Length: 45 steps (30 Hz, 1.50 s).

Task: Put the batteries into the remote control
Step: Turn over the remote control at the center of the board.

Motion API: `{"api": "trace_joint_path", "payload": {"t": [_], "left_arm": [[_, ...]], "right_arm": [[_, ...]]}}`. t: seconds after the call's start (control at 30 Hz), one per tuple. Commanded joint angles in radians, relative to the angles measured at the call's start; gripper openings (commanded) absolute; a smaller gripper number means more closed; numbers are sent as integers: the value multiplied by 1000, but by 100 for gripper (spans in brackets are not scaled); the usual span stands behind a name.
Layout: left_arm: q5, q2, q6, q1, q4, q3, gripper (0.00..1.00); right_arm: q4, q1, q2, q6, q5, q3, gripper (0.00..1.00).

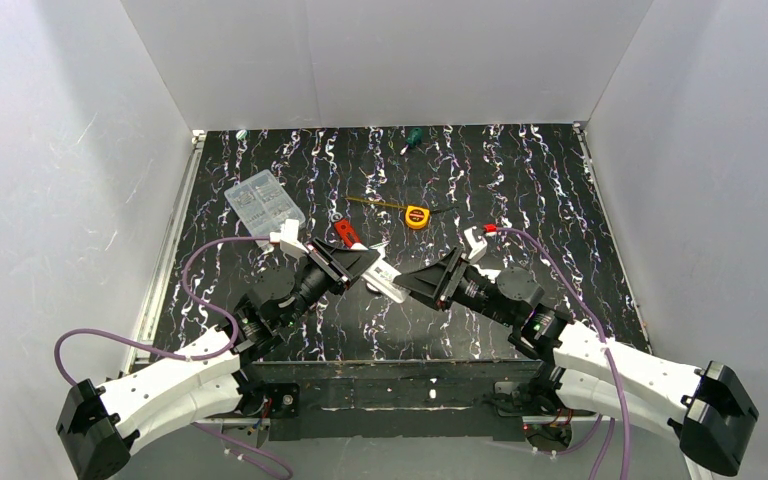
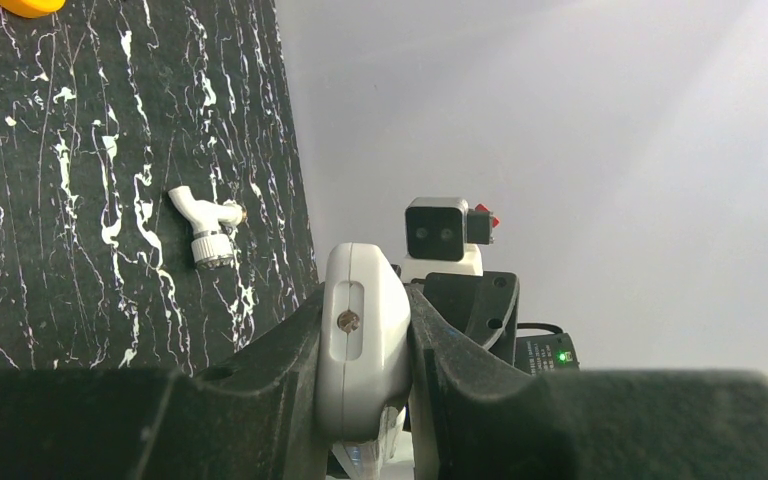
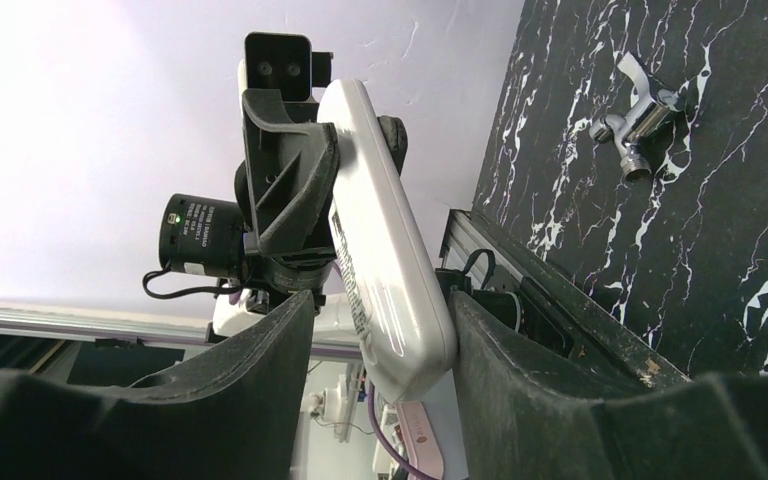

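The remote control (image 1: 387, 279) is a slim white bar held in the air between the two arms, above the near middle of the table. My left gripper (image 1: 373, 271) is shut on one end of it; in the left wrist view both black fingers press the remote control's (image 2: 362, 335) rounded end. My right gripper (image 3: 382, 305) is open around the other end. There the remote control (image 3: 385, 255) rests against one finger (image 3: 520, 390), and a gap stays on the other side. No batteries show in any view.
A clear plastic box (image 1: 263, 203) lies at the back left. A red-handled tool (image 1: 346, 232) and a yellow tape measure (image 1: 416, 216) lie mid-table, and a green screwdriver (image 1: 413, 137) lies at the far edge. A white tap-shaped piece (image 2: 205, 225) lies on the black marbled table (image 1: 520, 180), as does a chrome tap (image 3: 640, 110).
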Motion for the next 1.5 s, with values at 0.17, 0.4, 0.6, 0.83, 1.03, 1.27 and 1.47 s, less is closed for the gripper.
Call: {"api": "trace_joint_path", "payload": {"t": [0.17,0.4,0.6,0.83,1.03,1.27,1.47], "left_arm": [[-21,-13,-2,-4,95,52,0],[-17,-17,-3,-5,80,56,0],[-17,-12,3,-5,90,54,0],[-18,0,-5,-4,116,33,7],[-23,3,-18,-4,113,19,25],[-33,11,-32,-4,106,6,47],[-29,29,-44,-4,107,8,69]], "right_arm": [[74,2,27,-26,-43,56,59],[90,3,24,-20,-40,48,49],[82,2,19,-13,-27,47,35],[64,3,13,-16,-22,65,2],[54,3,-13,-18,17,63,1],[46,3,-59,-38,47,52,1],[62,2,-63,-32,42,38,1]]}}
